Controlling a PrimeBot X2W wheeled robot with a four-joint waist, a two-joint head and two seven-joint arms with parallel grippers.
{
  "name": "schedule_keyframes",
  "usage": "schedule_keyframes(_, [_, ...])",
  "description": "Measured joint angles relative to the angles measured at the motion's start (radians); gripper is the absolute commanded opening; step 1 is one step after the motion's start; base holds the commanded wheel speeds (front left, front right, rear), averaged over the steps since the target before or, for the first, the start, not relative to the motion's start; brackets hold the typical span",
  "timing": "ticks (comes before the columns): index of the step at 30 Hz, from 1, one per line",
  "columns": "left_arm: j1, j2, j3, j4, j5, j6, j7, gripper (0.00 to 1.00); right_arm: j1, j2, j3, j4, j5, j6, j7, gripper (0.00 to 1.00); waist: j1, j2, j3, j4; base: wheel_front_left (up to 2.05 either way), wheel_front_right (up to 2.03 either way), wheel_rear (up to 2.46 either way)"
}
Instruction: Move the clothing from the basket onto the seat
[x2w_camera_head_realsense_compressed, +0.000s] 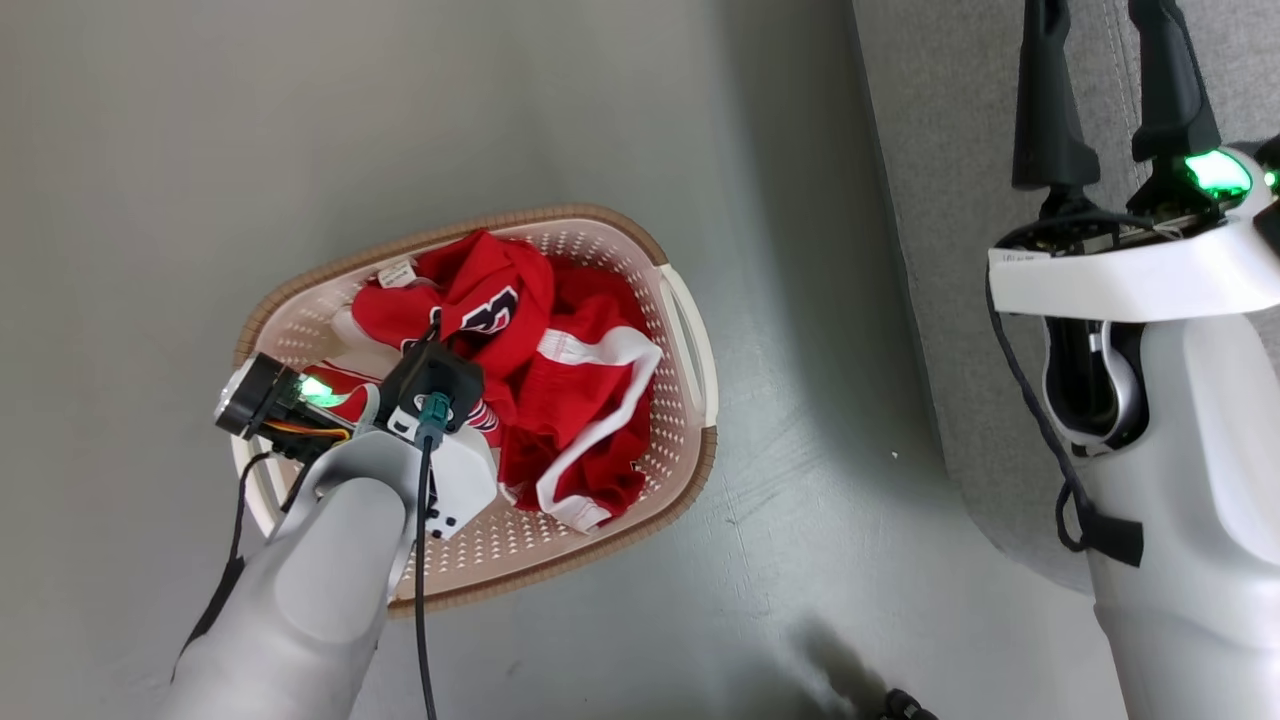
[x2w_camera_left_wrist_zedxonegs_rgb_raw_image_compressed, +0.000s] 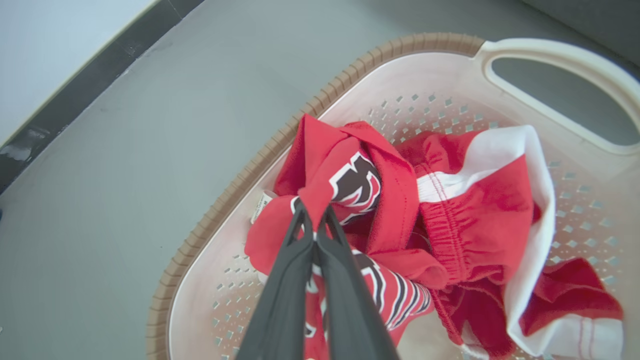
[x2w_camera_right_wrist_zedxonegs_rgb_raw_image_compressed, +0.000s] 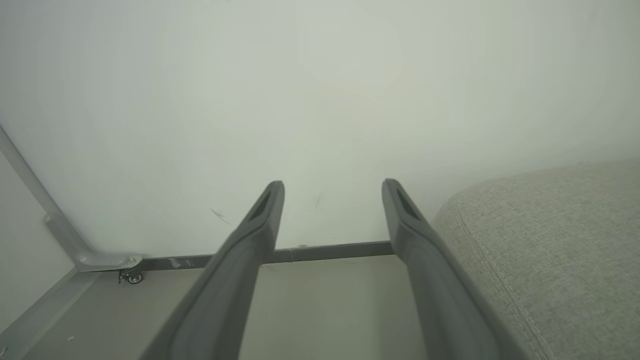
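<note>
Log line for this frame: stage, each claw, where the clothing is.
stage: grasping | left claw: shut on lettered garment, inside basket | right claw: open, empty, near seat

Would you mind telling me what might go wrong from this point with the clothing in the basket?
1. The left end effector pinches only a small fold of the lettered garment, right at its tips, so the fabric may slip out on lifting.
2. That garment lies bunched against the white-trimmed garment, which might be dragged over the basket rim onto the floor.

Head overhead, left wrist close: shared basket (x2w_camera_head_realsense_compressed: 689, 340)
</note>
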Motion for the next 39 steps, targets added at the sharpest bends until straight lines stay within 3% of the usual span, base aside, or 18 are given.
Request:
schedule_keyframes(26, [0.094, -0.035, 0.083, -0.277, -0.134, -0.011, -0.022, 0.0, 0.122, -0.002, -0.022, 0.066, -0.054, 0.0, 0.0, 1.0, 0.0, 0.0, -0.197, 0.074, 0.0, 0.0, 0.0])
schedule_keyframes(39, [0.173, -0.024, 0.121, -0.41, -0.193, -0.019, -0.023, 0.0, 0.187, -0.002, -0.022, 0.104, -0.062, 0.0, 0.0, 1.0, -0.0001, 0.0, -0.316, 0.105, 0.0, 0.0, 0.0])
